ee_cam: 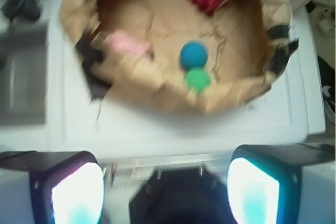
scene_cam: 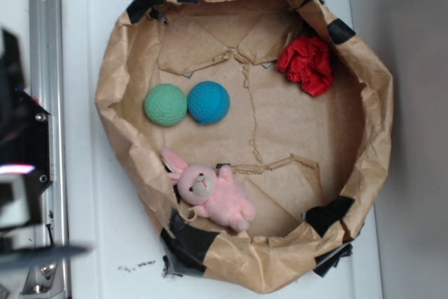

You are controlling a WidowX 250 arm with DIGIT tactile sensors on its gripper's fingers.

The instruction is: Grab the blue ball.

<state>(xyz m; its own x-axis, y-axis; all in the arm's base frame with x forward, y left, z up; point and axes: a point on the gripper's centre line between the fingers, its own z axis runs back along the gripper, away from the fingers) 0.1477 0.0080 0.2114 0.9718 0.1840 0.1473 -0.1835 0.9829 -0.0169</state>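
The blue ball (scene_cam: 208,102) lies on the floor of a brown paper basin (scene_cam: 364,173), touching a green ball (scene_cam: 166,105) on its left. In the wrist view the blue ball (ee_cam: 194,54) sits just beyond the green ball (ee_cam: 197,80), far from my gripper (ee_cam: 165,192). The gripper is open and empty, its two bright pads (ee_cam: 77,195) wide apart, high above the white surface outside the basin. In the exterior view only a blurred dark part of the arm (scene_cam: 21,173) shows at the left edge.
A pink plush bunny (scene_cam: 213,194) lies at the basin's near wall. A crumpled red cloth (scene_cam: 308,64) lies at the far right. Black tape patches (scene_cam: 187,239) hold the basin's rim. A metal rail (scene_cam: 45,47) runs along the left of the white table.
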